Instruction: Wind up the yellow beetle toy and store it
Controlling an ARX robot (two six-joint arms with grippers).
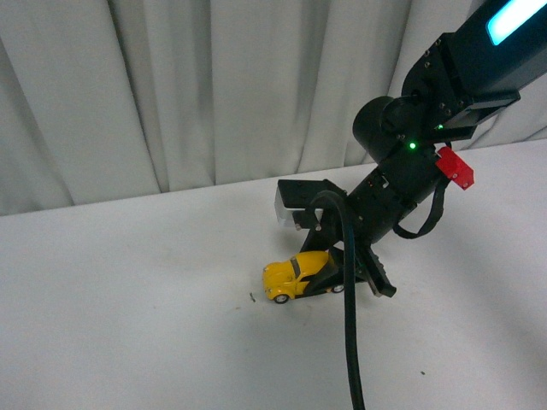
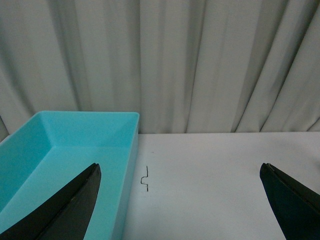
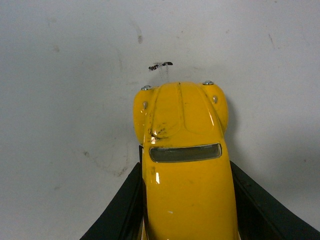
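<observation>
We see the right arm (image 1: 402,171) slanting down from the upper right of the front view toward the middle of the desk (image 1: 128,342), with the right gripper (image 1: 316,278) low at the surface. A black cable (image 1: 350,342) hangs from the arm toward the near side, and a red tab (image 1: 455,168) sticks out at the wrist. In the left wrist view we find the left gripper (image 2: 180,210) held above the desk and facing the curtain (image 2: 200,65), its jaws spread wide with nothing between them.

Open white surface lies around the right gripper on every side, and the desk's far edge meets the curtain well behind the arm. A dark speck (image 1: 250,297) lies on the desk just ahead of the car's nose. From the left wrist we also see a turquoise bin (image 2: 90,114) standing on the desk, its far wall near the curtain. A small dark squiggle (image 2: 146,180) marks the surface just beside it, and plain desk spreads beyond that.

The yellow beetle toy (image 1: 291,275) stands on its wheels near the middle of the desk, nose toward the robot's left. In the right wrist view the right jaws are closed on its rear half, one dark jaw against each flank. The hood and windscreen jut out past the tips.
</observation>
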